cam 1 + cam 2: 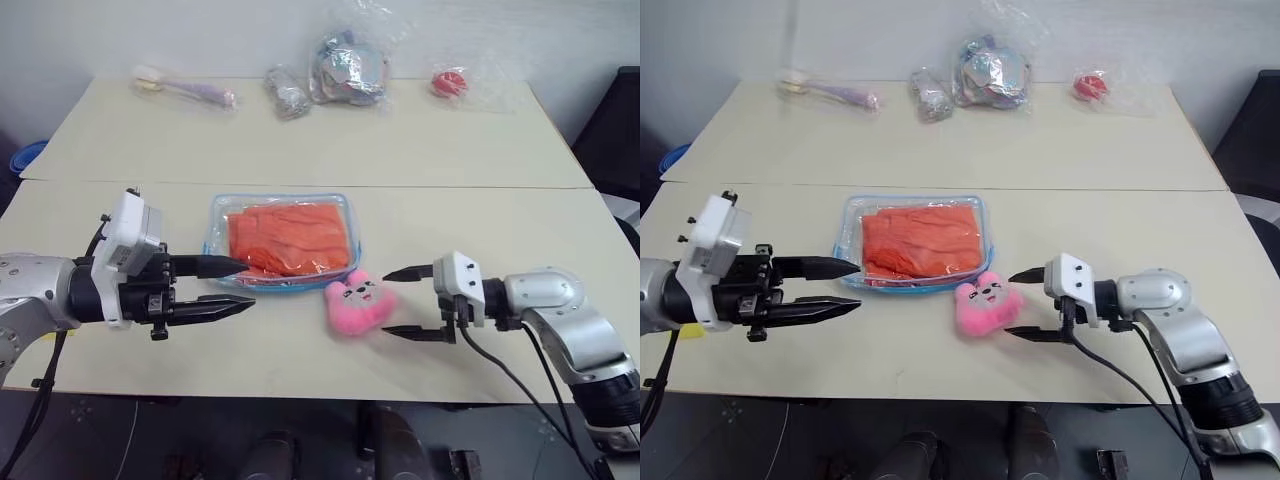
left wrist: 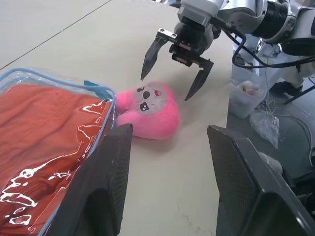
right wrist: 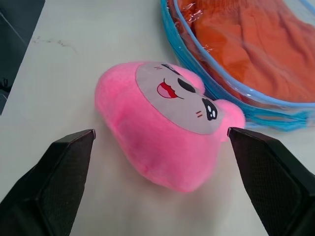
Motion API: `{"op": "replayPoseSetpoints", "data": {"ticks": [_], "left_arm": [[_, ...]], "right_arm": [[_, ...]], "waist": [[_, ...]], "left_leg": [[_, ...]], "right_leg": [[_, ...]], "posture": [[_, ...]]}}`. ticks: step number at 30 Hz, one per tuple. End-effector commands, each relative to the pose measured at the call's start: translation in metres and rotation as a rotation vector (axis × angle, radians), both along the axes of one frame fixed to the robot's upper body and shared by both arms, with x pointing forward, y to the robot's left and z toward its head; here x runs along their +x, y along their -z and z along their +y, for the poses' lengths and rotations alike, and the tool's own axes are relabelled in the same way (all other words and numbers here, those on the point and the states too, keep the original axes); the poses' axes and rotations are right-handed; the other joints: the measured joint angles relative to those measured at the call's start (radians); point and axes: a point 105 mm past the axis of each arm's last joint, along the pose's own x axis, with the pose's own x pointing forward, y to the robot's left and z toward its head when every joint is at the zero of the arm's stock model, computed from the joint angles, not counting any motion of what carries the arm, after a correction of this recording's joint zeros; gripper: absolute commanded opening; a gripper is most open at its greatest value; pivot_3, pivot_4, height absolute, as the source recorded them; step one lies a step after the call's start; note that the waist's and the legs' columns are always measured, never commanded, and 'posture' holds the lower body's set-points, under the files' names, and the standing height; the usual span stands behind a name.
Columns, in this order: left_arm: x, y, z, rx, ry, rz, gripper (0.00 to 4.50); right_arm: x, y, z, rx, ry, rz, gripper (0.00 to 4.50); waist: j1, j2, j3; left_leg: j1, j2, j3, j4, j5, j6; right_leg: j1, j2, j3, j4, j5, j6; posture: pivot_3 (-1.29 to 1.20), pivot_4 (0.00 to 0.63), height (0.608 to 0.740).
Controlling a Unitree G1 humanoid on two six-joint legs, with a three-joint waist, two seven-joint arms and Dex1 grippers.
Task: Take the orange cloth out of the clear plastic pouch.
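The orange cloth (image 1: 290,238) lies folded inside the clear plastic pouch (image 1: 222,207), which rests flat on the near table with its light blue zip edge all around. My left gripper (image 1: 246,285) hovers level at the pouch's near left corner. It is open, with nothing between its fingers (image 2: 110,177). My right gripper (image 1: 388,303) points left toward the pouch's near right corner. It stands open with one fingertip on either side of a pink plush toy (image 3: 162,142), apart from it.
The pink plush toy (image 1: 358,302) lies against the pouch's near right corner. Along the far table's back edge sit several crinkled clear bags (image 1: 347,65) of small items, one holding a red piece (image 1: 450,83). A seam (image 1: 450,187) joins the two tables.
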Motion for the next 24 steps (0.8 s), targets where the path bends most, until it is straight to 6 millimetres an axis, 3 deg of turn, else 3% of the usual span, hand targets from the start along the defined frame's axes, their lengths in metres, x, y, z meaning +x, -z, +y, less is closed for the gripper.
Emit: {"op": "replayPoseSetpoints", "data": {"ticks": [1,8,11,17,24], "left_arm": [[-0.003,-0.003,-0.003,0.016,0.004,-0.046,2.59],[-0.001,-0.001,0.002,0.022,-0.024,-0.057,2.59],[-0.001,0.005,0.002,0.045,-0.022,-0.057,2.59],[0.001,0.017,-0.001,0.074,-0.001,-0.050,2.59],[0.009,0.029,-0.007,0.090,0.033,-0.041,2.59]], "right_arm": [[-0.001,-0.003,0.010,0.022,-0.049,-0.016,3.24],[-0.019,-0.008,0.018,0.049,-0.118,0.030,0.78],[-0.026,-0.011,0.032,0.095,-0.127,0.064,0.01],[-0.022,0.006,0.065,0.113,-0.106,0.099,0.01],[-0.007,0.015,0.081,0.169,-0.044,0.184,0.01]], "waist": [[0.000,0.000,0.000],[0.002,0.000,0.000],[0.002,0.000,0.000],[0.000,0.000,0.000],[0.001,0.000,0.000]], "left_leg": [[0.000,0.000,0.000,0.000,0.000,0.000],[0.000,0.000,0.000,0.000,0.000,0.000],[0.000,0.000,0.000,0.000,0.000,0.000],[0.000,0.000,0.000,0.000,-0.001,-0.002],[0.000,0.000,0.000,0.000,-0.001,-0.002]], "right_leg": [[0.000,0.000,0.000,0.000,0.000,0.000],[0.000,0.000,0.000,0.000,0.000,0.000],[0.000,0.000,0.000,0.000,0.000,0.000],[0.000,0.001,0.000,0.000,0.000,-0.001],[0.000,0.001,0.000,0.000,0.000,-0.001]], "posture": [[0.00,0.150,0.740],[0.00,0.150,0.740],[0.00,0.150,0.740],[0.00,0.150,0.740],[0.00,0.150,0.740]]}}
